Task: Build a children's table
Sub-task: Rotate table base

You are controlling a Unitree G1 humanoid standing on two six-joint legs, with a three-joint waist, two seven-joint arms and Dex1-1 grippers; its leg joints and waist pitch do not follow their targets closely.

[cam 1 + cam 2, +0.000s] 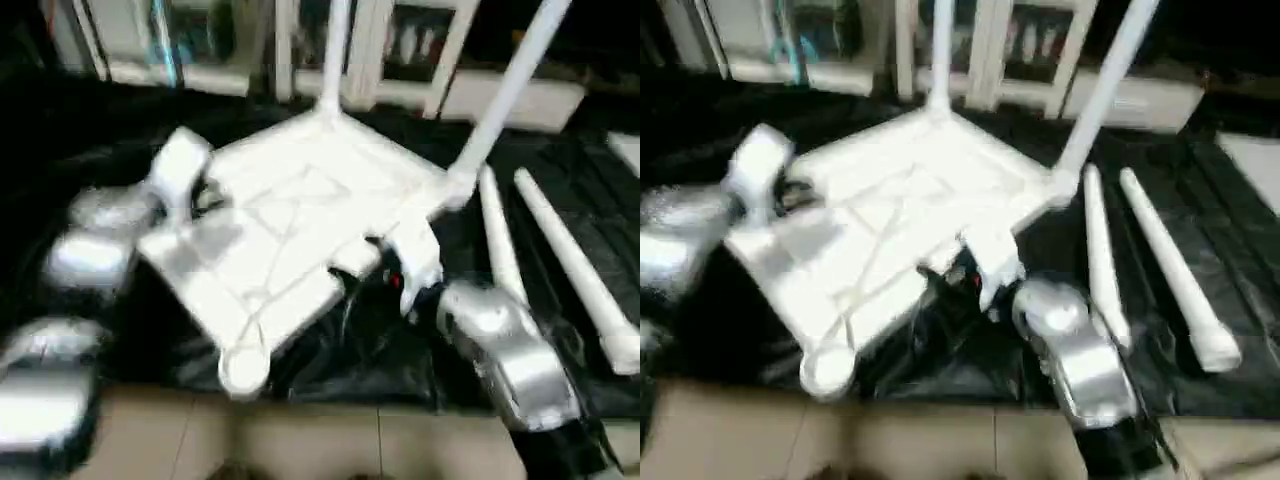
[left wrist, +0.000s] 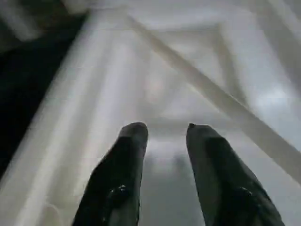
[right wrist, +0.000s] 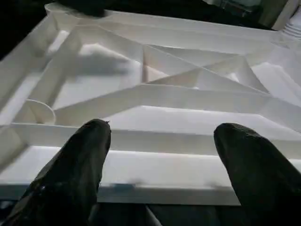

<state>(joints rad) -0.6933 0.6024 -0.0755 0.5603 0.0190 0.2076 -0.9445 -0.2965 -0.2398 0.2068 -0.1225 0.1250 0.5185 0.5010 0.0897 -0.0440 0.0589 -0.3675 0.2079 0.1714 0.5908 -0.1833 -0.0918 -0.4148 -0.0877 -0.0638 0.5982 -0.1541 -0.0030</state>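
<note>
The white plastic square tabletop [image 1: 290, 215] lies upside down on the black sheet [image 1: 390, 360], ribbed underside up, presumably so its corner sockets face upward for the legs. Two white tapered tube legs [image 1: 500, 100] already stand upright at its far and right corners; two more [image 1: 1165, 265] lie to the right, long axes running near to far. The left gripper [image 2: 164, 134] hovers over the ribs, fingers parted and empty. The right gripper [image 3: 162, 136], wide open, faces the tabletop's near-right edge.

Black sheet [image 1: 380, 360] spread wrinkled across the work area | pale tiled floor [image 1: 300, 440] along its near edge | white framed furniture [image 1: 400, 60] standing behind, at the far side of the sheet
</note>
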